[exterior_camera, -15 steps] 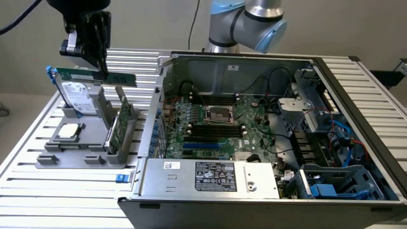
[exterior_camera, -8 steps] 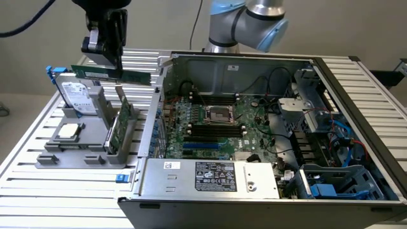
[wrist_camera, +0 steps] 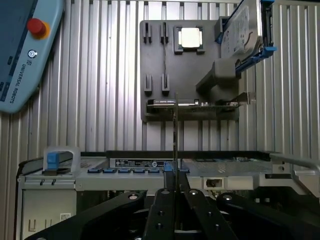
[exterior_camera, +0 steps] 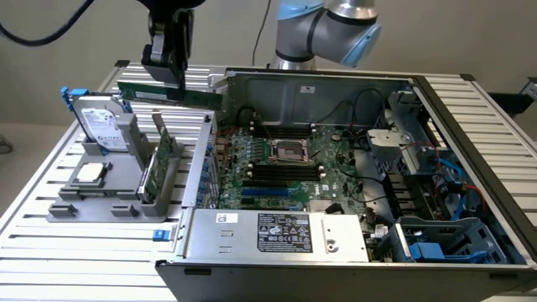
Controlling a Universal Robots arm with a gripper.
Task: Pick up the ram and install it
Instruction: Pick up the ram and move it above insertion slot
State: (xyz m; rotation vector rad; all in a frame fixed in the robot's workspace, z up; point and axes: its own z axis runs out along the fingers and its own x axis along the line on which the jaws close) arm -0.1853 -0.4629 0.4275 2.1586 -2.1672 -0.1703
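"UNIVERSAL ROBOTS" is printed on the blue teach pendant [wrist_camera: 20, 55], which lies near the open computer case [exterior_camera: 277, 242]. The gripper [exterior_camera: 175, 85] points straight down, clamped on the ram [exterior_camera: 201, 99]. The ram hangs level, edge up, just beside the case wall on the exterior view's left.

Robotics lab, slatted table [exterior_camera: 84, 251], teach pendant [wrist_camera: 20, 55]

The pincer [exterior_camera: 175, 90] grips the ram [exterior_camera: 201, 99] level in the air above the gray holder [exterior_camera: 109, 189], beside the open case [exterior_camera: 285, 94].
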